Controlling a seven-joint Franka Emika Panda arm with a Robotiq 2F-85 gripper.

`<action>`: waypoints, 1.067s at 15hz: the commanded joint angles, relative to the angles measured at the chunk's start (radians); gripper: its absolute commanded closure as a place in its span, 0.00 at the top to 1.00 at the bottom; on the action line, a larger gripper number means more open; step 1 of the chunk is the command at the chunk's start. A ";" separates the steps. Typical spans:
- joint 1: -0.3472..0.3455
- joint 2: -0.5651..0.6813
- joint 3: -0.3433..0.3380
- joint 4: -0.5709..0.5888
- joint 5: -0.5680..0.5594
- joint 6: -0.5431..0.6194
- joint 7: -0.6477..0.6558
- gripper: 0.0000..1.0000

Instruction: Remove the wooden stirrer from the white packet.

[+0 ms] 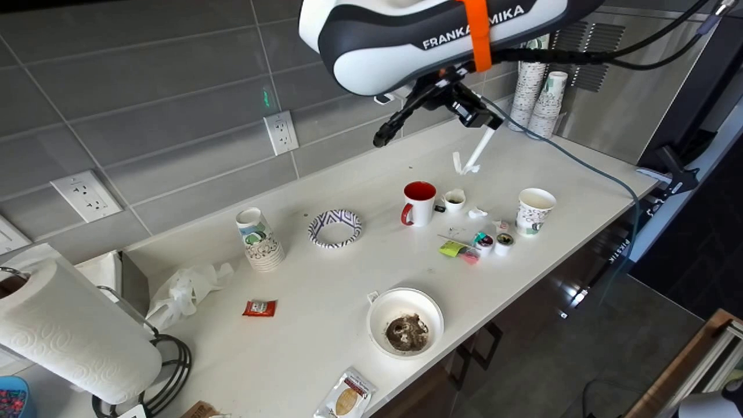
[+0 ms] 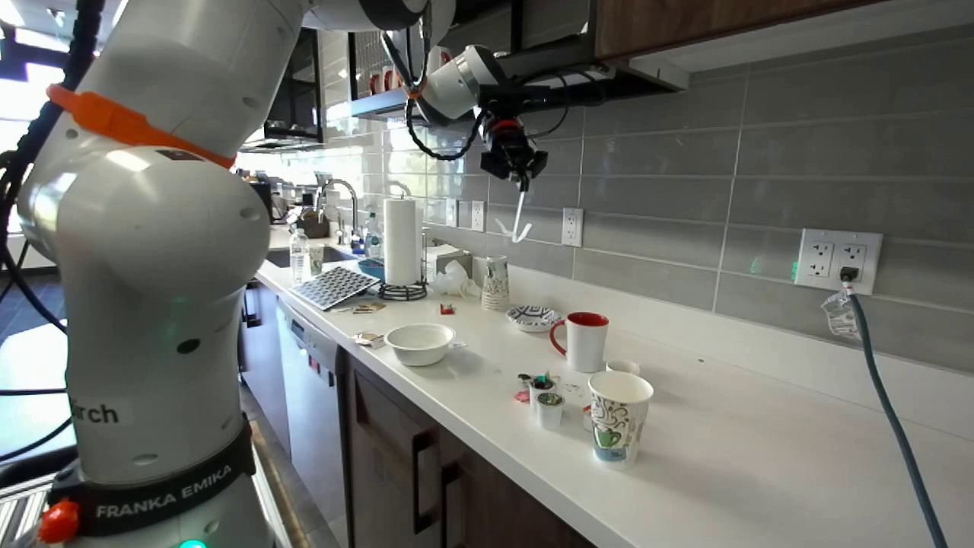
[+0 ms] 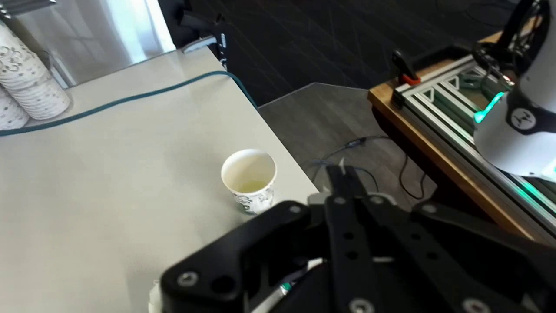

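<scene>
My gripper is shut on the upper end of the white packet and holds it above the counter, near the back wall. In an exterior view the gripper points down, and the slim packet hangs from it, slightly tilted. The packet's lower end is torn, with curled paper strips spreading to the sides. In the wrist view the fingertips are together, with a thin white sliver between them. No wooden stirrer can be made out at the packet; if inside, it is hidden by the paper.
On the counter stand a red and white mug, a paper cup also seen in the wrist view, small cups, sachets with a thin stick, and a white bowl. A green cable crosses the counter.
</scene>
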 commanded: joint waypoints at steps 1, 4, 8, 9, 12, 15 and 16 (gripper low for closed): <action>-0.029 -0.082 0.016 -0.047 0.165 0.057 0.130 0.00; -0.032 -0.137 0.012 -0.115 0.279 0.115 0.235 0.00; -0.038 -0.221 0.008 -0.224 0.395 0.277 0.316 0.00; -0.041 -0.250 0.006 -0.263 0.408 0.331 0.329 0.00; -0.040 -0.334 0.004 -0.392 0.406 0.480 0.357 0.00; -0.039 -0.402 0.002 -0.509 0.407 0.603 0.379 0.00; -0.039 -0.423 0.001 -0.549 0.408 0.643 0.394 0.00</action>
